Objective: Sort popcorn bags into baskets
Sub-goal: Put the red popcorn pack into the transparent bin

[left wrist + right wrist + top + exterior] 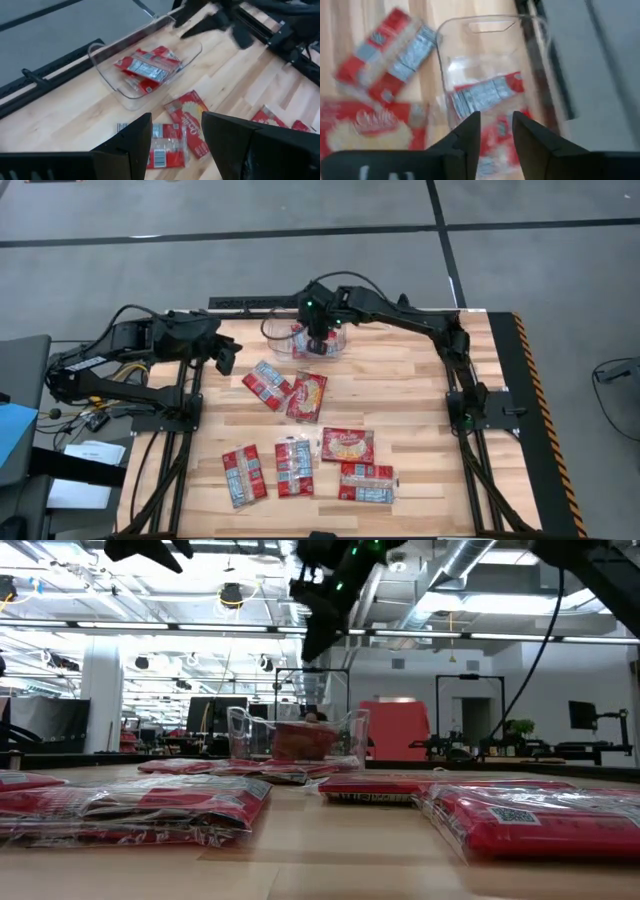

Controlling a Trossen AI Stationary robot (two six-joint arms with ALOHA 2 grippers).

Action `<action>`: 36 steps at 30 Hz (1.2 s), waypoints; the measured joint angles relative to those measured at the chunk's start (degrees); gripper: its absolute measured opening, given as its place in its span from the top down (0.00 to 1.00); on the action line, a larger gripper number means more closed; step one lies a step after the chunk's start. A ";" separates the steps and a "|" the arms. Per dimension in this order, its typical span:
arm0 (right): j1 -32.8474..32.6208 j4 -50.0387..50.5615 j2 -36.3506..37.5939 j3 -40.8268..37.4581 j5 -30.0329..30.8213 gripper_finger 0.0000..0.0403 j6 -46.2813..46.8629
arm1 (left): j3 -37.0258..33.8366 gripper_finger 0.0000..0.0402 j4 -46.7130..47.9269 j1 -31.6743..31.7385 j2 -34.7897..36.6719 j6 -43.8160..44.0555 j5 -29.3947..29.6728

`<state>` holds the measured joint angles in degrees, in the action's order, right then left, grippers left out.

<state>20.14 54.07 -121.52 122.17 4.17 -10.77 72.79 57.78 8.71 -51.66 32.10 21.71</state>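
The clear plastic tub (275, 330) stands near the table's far edge, with red packets (147, 67) lying flat inside it. My right gripper (496, 130) hovers open and empty right above the tub (475, 22); the low view shows it (325, 625) well above the tub's rim. My left gripper (228, 360) hangs open and empty left of the tub, over bare wood. Two packets lie just near of the tub, one with pale-blue panels (268, 384) and one with a yellowish picture (307, 396). Several more packets lie flat in a loose row toward the near edge (294, 467).
The near-row packets (244, 473) (347, 445) (366, 482) lie close together, and the two by the tub overlap slightly. Bare wood shows on the table's right half (440, 430). Black frame rails run along both sides (505, 410).
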 joint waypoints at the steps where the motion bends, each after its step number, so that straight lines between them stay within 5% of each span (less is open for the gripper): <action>1: 0.40 -0.17 -0.90 -0.04 -1.87 0.63 2.77 | 0.00 0.59 -0.02 0.00 0.02 0.05 -0.02; 12: 0.80 -3.97 -8.68 -0.11 -3.83 0.42 14.24 | 0.00 0.59 2.22 -0.02 0.02 -0.09 0.26; 31: 1.79 3.01 -9.13 -1.70 0.99 0.46 10.66 | 0.00 0.59 4.28 0.00 -0.04 -0.39 0.77; 36: 2.54 5.72 -9.08 -1.70 10.61 0.46 10.29 | 0.00 0.59 5.28 0.00 -0.04 -0.42 0.92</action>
<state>22.68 59.79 -130.60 120.46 14.78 -0.48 72.79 63.06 8.71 -51.70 31.68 22.64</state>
